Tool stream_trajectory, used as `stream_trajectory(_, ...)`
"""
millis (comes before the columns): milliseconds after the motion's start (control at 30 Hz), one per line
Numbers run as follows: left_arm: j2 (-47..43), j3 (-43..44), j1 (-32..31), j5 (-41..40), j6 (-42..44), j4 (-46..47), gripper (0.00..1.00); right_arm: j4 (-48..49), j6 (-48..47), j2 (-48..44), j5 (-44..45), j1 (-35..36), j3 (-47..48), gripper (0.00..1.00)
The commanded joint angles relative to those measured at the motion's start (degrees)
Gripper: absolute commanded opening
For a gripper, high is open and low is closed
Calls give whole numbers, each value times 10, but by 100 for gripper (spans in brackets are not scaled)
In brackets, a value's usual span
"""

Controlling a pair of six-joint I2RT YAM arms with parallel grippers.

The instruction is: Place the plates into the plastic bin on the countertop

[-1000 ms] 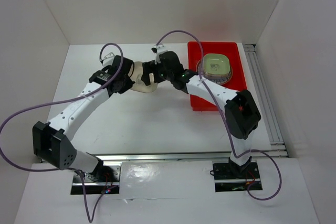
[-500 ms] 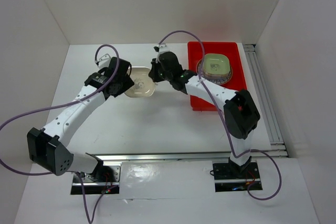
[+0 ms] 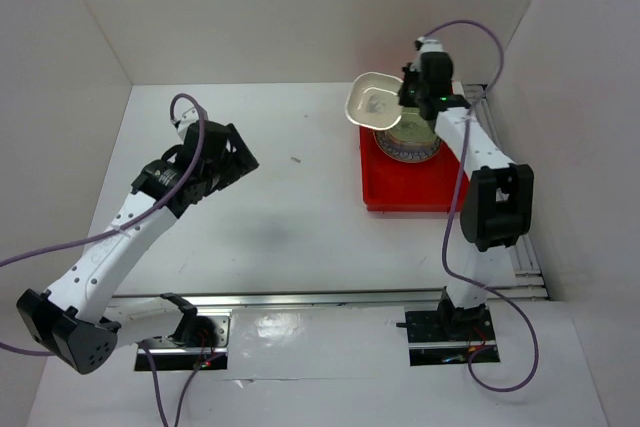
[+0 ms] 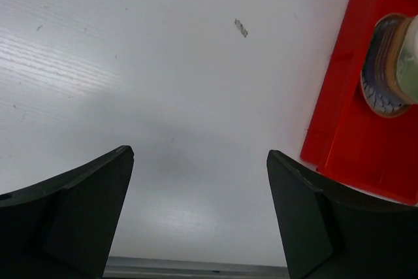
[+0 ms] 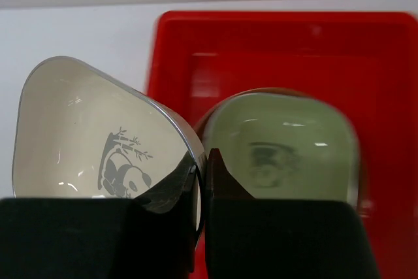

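- While the right gripper [image 5: 204,161] is pinching the rim of the cream, glossy rounded-square dish with a panda print [image 5: 98,135], the carrying step appears to be drawing to its close. The dish is hanging in the air at the far left corner of the bright red rectangular plastic bin [image 5: 274,37].
- Inside the bin, a pale green rounded-square dish [image 5: 281,142] is sitting on a round brown-rimmed plate with a white petal pattern [image 3: 405,145].
- By my judgement, the next move is calling for centring the cream dish over the green one, lowering it, and parting the jaws gently, since hard, smooth glaze is likely to slide.
- The left gripper [image 4: 199,161] is hanging wide open and empty above the smooth white countertop [image 4: 163,63].
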Motion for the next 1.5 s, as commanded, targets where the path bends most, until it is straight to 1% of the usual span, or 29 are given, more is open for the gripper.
stream_trajectory(0,-10,-6,-32,-22,38,-24,96,1,-59,-42,-87,-88,35,0)
stream_trajectory(67,-10,-6,-32,-28,45,-49,99,-8,-70,-20,-106,-116,67,0)
stream_trajectory(100,-10,-11,-32,-28,54,-49,99,-16,-81,-13,-101,-123,81,0)
stream_trajectory(200,-17,-27,-46,-28,84,-49,100,-47,-122,41,-44,-128,134,0)
stream_trajectory(300,-17,-27,-51,-28,102,-49,100,-58,-137,68,-24,-128,168,0)
stream_trajectory(333,-17,-27,-51,-28,107,-56,100,-58,-144,75,2,-128,168,0)
stream_trajectory(433,-23,-22,-56,-28,122,-56,100,-63,-156,96,17,-128,173,0)
stream_trajectory(533,-29,-22,-56,-28,143,-56,100,-52,-161,96,35,-128,154,0)
stream_trajectory(800,-29,-15,-56,-33,168,-61,100,-41,-192,111,45,-134,132,0)
stream_trajectory(833,-29,-10,-56,-33,168,-61,100,-41,-192,111,38,-134,125,1)
stream_trajectory(900,-24,-10,-56,-33,168,-61,100,-33,-192,106,38,-139,119,9)
stream_trajectory(933,-24,-10,-56,-33,168,-61,100,-33,-192,106,38,-139,119,17)
stream_trajectory(967,-24,-10,-56,-33,168,-61,100,-33,-187,106,31,-139,119,32)
stream_trajectory(1000,-24,-10,-56,-33,168,-61,100,-33,-186,106,31,-139,119,89)
stream_trajectory(1033,-24,-10,-56,-33,168,-61,100,-33,-186,106,31,-139,119,89)
stream_trajectory(1067,-24,-15,-56,-33,168,-61,100,-33,-186,106,31,-139,119,93)
stream_trajectory(1100,-24,-15,-56,-33,168,-55,100,-33,-186,100,31,-139,125,100)
stream_trajectory(1167,-24,-21,-56,-28,168,-55,100,-39,-171,89,18,-139,125,100)
stream_trajectory(1233,-24,-21,-56,-28,168,-55,100,-32,-164,75,24,-132,125,100)
stream_trajectory(1300,-24,-21,-56,-28,168,-55,100,-32,-157,47,37,-108,125,100)
stream_trajectory(1333,-24,-16,-56,-38,168,-55,100,-32,-151,37,47,-96,125,100)
stream_trajectory(1367,-24,-10,-56,-55,181,-55,100,-37,-137,16,64,-69,125,100)
stream_trajectory(1433,-19,19,-56,-70,196,-62,100,-68,-115,-7,83,-37,133,100)
stream_trajectory(1467,-19,30,-56,-77,205,-70,100,-81,-102,-19,113,-19,139,100)
